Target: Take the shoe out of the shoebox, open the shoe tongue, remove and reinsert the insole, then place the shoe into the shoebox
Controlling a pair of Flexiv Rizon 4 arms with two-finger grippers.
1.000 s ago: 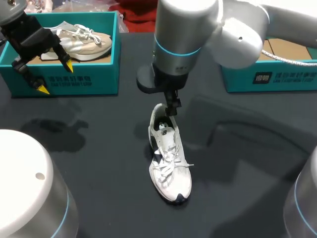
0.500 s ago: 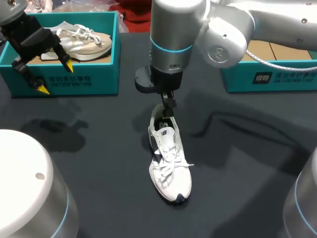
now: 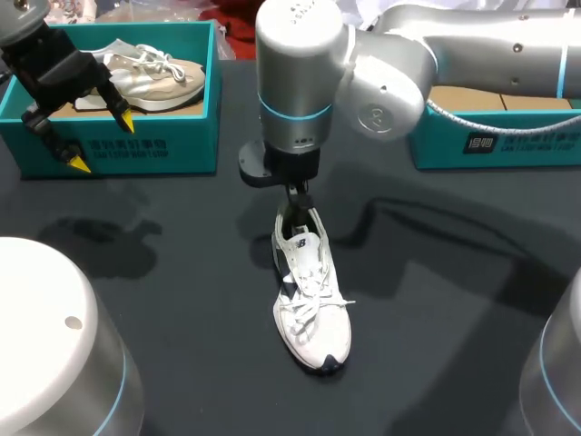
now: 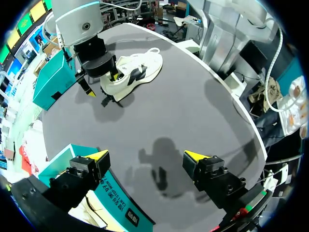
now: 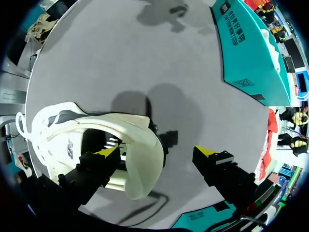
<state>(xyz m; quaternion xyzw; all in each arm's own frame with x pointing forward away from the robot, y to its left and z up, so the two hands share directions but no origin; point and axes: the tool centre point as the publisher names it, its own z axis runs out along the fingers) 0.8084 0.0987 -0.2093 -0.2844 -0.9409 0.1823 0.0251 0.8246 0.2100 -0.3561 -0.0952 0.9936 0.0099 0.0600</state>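
From above, the right arm (image 3: 300,73) hides most of the right gripper (image 3: 295,211) and the back of the white shoe (image 3: 311,300), the inside of the shoe is too dark to see, and the right shoebox (image 3: 508,141) sits partly behind the arm and is cut off at the edge.

Robot laboratory work cell, seen from overhead and from both wrists. You stand at a dark grey bench (image 3: 163,300) given over to a single exercise; a heavy silver right arm (image 3: 436,54) with blue-ringed joints reaches across it, and the black left claw (image 3: 103,142) with yellow tips hangs at the far corner; the props are staged samples: a teal shoebox (image 3: 172,145) holding a beige shoe (image 3: 159,77), a second teal shoebox (image 3: 508,141) opposite, and one white shoe (image 3: 311,309) lying on the bench.
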